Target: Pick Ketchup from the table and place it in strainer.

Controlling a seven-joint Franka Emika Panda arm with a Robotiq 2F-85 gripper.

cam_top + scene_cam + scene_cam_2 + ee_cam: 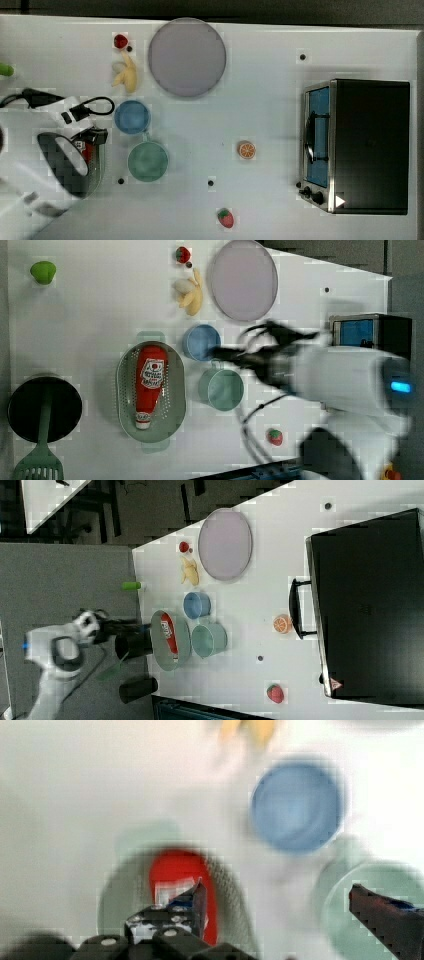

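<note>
Place: lab | signs: white table (260, 100), toy fruit, toaster oven (370, 145)

The Ketchup (150, 382), a red squeeze bottle with a white label and white tapered cap, lies flat inside the strainer (126, 395). The strainer is a pale green oval basket with a perforated bottom, resting on the white counter (100, 300).

The hand (277, 905) hangs with its fingers spread wide.

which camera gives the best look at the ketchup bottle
The left view: the ketchup bottle lies fully visible in the strainer. The right view shows it foreshortened, the top view a red sliver, the wrist view its blurred base.
</note>
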